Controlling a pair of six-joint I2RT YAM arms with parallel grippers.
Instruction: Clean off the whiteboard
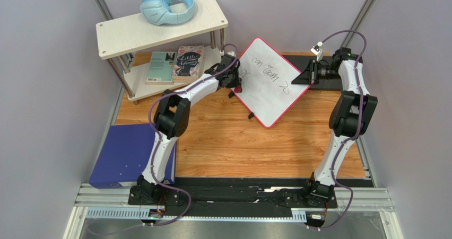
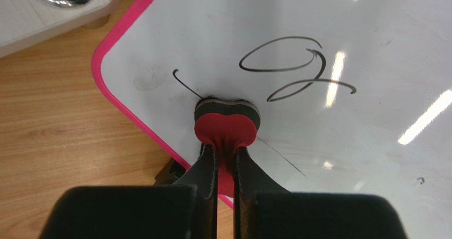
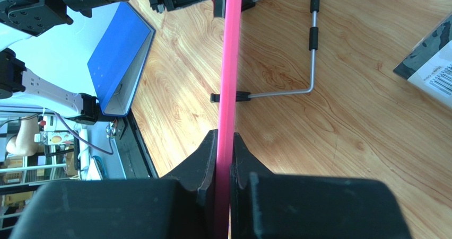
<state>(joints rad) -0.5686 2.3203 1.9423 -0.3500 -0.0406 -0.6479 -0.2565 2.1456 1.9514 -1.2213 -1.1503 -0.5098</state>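
Note:
The whiteboard (image 1: 271, 85), white with a pink rim and black handwriting (image 2: 297, 72), is tilted on the wooden table at centre back. My left gripper (image 1: 236, 85) is shut on a small red eraser (image 2: 227, 126), whose dark felt side rests on the board (image 2: 339, 32) near its left corner, beside a curved pen stroke. My right gripper (image 1: 311, 73) is shut on the board's right edge; in the right wrist view the pink rim (image 3: 229, 64) runs straight between the closed fingers (image 3: 207, 159). The board's wire stand (image 3: 313, 43) shows behind the rim.
A white two-level shelf (image 1: 122, 32) stands at the back left, with blue headphones (image 1: 167, 7) on top and two books (image 1: 175, 64) below. A blue-purple binder (image 1: 127, 154) lies at the left front. A black slab (image 1: 326, 85) lies under the right gripper.

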